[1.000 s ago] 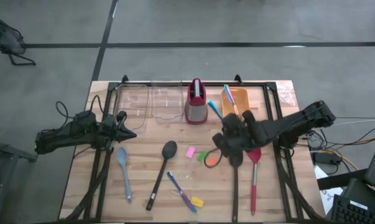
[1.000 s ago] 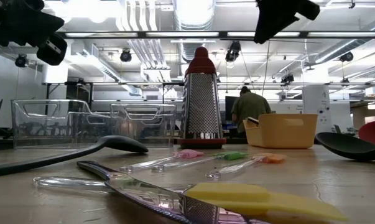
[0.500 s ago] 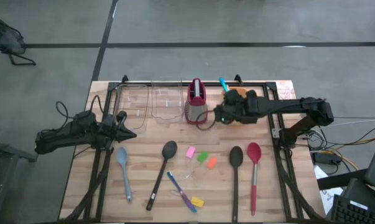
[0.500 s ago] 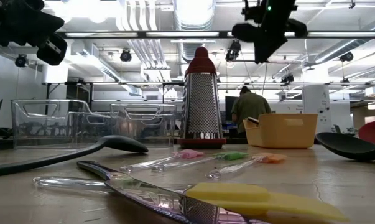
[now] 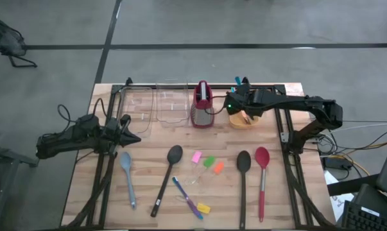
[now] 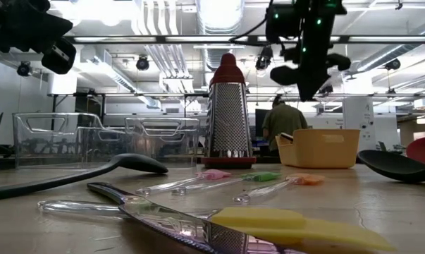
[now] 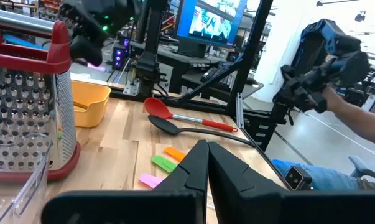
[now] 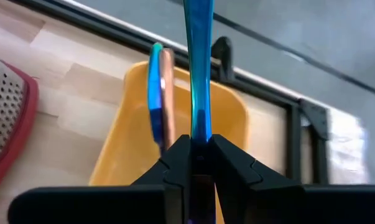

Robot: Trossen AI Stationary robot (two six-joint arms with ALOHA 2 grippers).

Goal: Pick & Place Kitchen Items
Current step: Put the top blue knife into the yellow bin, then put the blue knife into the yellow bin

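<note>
My right gripper hangs over the orange bin at the table's far right, shut on a thin blue cutlery piece. Another blue-and-copper piece lies in the bin. My left gripper waits shut at the table's left side. On the wood lie a grey-blue spoon, two black spoons, a red spoon, pink, green, orange and yellow blocks, and a blue-purple piece. My right gripper pinches the blue cutlery piece between its two fingers, by one end. The fingers slant down toward the far edge and lie along the piece. Its long free part sticks out past the fingertips, lifted clear above the orange bin.
A red-topped metal grater stands just left of the orange bin. Two clear bins sit along the far edge. A dark frame borders the table. A person stands in the room behind.
My right gripper has swung from over the table's middle toward the far edge and come lower, stopping above the orange bin with the blue piece still held. The piece has turned about and now points toward the far edge.
</note>
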